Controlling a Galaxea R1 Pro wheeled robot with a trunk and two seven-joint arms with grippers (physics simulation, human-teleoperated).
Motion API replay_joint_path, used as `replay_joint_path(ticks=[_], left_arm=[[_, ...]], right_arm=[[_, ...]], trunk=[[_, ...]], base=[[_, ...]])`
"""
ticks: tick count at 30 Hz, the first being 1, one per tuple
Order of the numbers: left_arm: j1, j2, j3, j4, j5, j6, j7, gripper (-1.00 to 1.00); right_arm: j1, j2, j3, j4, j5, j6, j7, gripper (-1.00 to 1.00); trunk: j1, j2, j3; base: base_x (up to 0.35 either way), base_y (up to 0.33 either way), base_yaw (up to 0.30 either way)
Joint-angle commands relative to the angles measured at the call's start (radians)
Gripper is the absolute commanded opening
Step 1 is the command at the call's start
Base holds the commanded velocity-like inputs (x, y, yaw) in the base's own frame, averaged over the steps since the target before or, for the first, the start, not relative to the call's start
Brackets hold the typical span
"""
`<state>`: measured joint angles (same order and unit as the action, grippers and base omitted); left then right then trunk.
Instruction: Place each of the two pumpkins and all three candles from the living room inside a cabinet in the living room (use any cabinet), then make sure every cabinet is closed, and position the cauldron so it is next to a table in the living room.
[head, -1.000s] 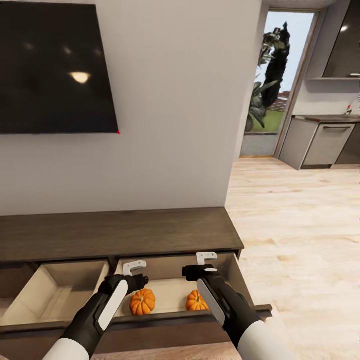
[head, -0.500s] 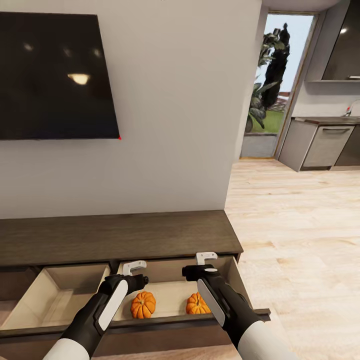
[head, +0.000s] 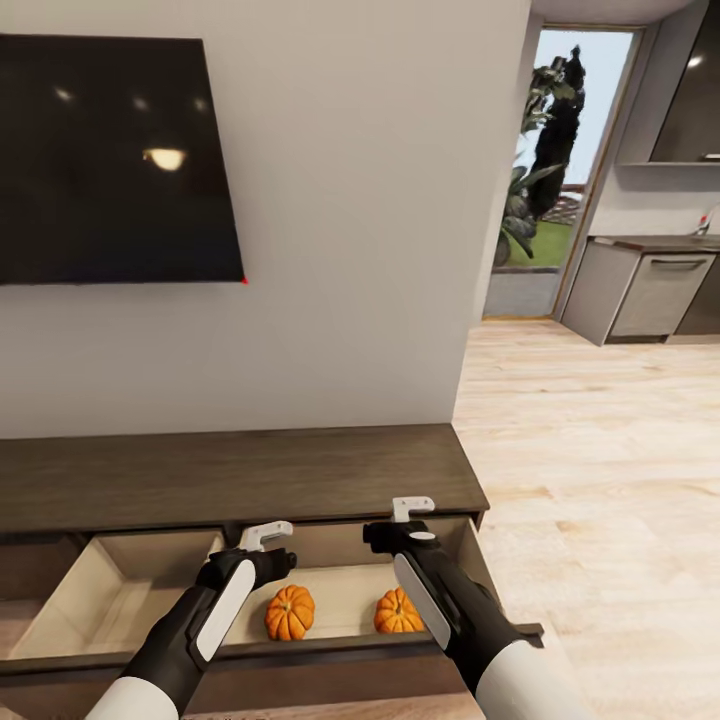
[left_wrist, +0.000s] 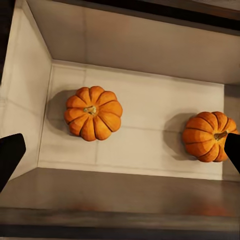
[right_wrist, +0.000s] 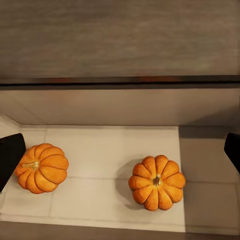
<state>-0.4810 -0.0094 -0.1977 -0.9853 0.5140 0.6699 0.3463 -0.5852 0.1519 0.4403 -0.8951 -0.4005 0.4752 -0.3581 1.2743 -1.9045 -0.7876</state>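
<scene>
Two orange pumpkins (head: 289, 612) (head: 398, 612) lie side by side in the open right drawer of the low dark-brown cabinet (head: 240, 475). My left gripper (head: 268, 535) hangs open above the left pumpkin (left_wrist: 93, 113), with the other pumpkin (left_wrist: 207, 136) beside it. Over the right pumpkin (right_wrist: 156, 182) my right gripper (head: 413, 510) is open too, and its neighbour (right_wrist: 41, 168) lies at the edge of that view. Neither gripper holds anything. The candles, the cauldron and the table are out of view.
A second open drawer (head: 130, 590) with a pale tan inside lies to the left. A black TV (head: 110, 160) hangs on the wall above the cabinet. Light wood floor (head: 600, 470) stretches to the right toward a doorway (head: 555, 170) and grey kitchen units (head: 650, 290).
The whole picture has shifted slightly down and right, so the camera moved. Both grippers stay open above the drawer and the pumpkins lie where they were.
</scene>
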Motion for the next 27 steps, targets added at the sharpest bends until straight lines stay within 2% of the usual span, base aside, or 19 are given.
replay_joint_path(ticks=[1, 13, 27], left_arm=[[-0.001, 0.000, -0.002, -0.001, 0.010, 0.002, 0.010, 1.00], [-0.001, 0.000, -0.002, -0.003, 0.010, 0.002, 0.010, 1.00], [-0.001, 0.000, -0.002, -0.004, 0.010, 0.002, 0.010, 1.00]], right_arm=[[-0.001, -0.001, 0.003, -0.002, -0.011, 0.002, -0.010, 1.00], [-0.001, 0.000, 0.004, -0.004, -0.011, 0.002, -0.007, 1.00], [-0.001, 0.000, 0.005, -0.005, -0.011, 0.001, -0.005, 1.00]], trunk=[[0.000, 0.000, -0.001], [0.000, 0.000, -0.001], [0.000, 0.000, -0.001]], base=[[0.000, 0.000, 0.153], [-0.015, 0.000, 0.052], [-0.292, 0.000, 0.000]])
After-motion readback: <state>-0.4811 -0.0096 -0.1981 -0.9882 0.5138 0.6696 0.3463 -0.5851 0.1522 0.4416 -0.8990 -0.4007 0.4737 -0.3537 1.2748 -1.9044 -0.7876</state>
